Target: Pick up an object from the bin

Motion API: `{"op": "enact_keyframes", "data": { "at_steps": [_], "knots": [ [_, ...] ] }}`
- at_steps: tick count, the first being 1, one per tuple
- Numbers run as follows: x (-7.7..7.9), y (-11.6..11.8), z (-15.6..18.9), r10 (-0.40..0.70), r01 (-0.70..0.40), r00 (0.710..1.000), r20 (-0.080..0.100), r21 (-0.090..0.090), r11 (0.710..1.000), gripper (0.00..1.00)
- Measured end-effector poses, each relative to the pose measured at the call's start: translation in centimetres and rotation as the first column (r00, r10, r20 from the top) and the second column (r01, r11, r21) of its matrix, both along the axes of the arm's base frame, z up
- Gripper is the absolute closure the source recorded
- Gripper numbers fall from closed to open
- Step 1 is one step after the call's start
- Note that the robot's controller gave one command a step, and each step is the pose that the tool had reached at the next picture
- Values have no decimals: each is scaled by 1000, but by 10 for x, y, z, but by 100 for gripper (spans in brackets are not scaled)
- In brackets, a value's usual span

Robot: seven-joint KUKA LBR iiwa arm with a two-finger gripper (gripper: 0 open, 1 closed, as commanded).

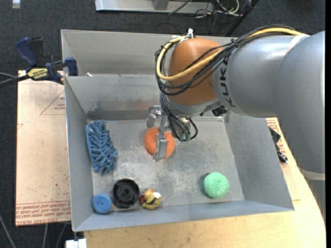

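Observation:
My gripper (161, 155) reaches down into the middle of the bin, right onto an orange rounded thing (151, 141) that lies on the floor there. The gripper's metal end crosses the front of the orange thing and covers its middle, so orange shows on both sides of it. I cannot make out whether the orange thing is gripped.
A blue bristly piece (100, 146) lies along the left wall. At the front left sit a blue cap (102, 204), a black round thing (125, 192) and a small yellow toy (150, 199). A green ball (215, 185) rests at the front right.

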State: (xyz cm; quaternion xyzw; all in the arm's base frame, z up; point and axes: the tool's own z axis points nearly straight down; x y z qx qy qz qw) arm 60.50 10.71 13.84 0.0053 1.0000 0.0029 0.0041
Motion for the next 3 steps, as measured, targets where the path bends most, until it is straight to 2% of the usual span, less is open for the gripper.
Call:
{"op": "enact_keyframes", "data": {
  "at_steps": [1,2,3],
  "knots": [
    [7,-11,-16,-7,7,1000,-3,-2,1000,0],
    [3,-19,-36,4,-4,1000,-4,-6,1000,0],
    [0,-15,-42,27,-27,1000,-10,-7,1000,0]
  ]
}}
